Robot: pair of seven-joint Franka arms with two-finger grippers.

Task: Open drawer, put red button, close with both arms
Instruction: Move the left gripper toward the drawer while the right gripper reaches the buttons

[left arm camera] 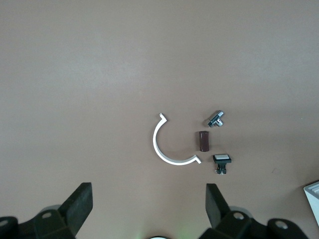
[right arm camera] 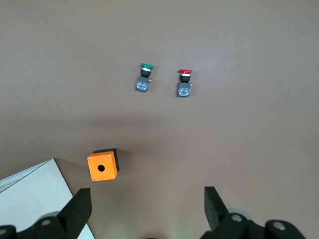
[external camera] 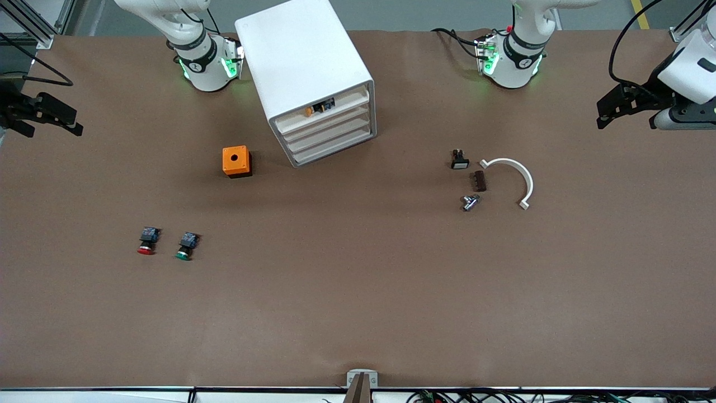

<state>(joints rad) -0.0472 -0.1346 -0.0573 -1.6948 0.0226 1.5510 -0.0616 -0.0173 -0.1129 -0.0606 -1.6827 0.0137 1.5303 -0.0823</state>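
Front view: I see the drawer (external camera: 331,122) shut, second from top in the cabinet (external camera: 305,67). Red button (external camera: 147,240) lies at the right arm's end of the bench (external camera: 358,313), cap toward the camera, green button (external camera: 185,246) just beside. Right claw (right arm camera: 147,209) high, fingers apart, is nearer the red button; left claw (left arm camera: 149,209) likewise apart, waiting over clutter. Orange box (external camera: 236,161) stands by the cabinet.
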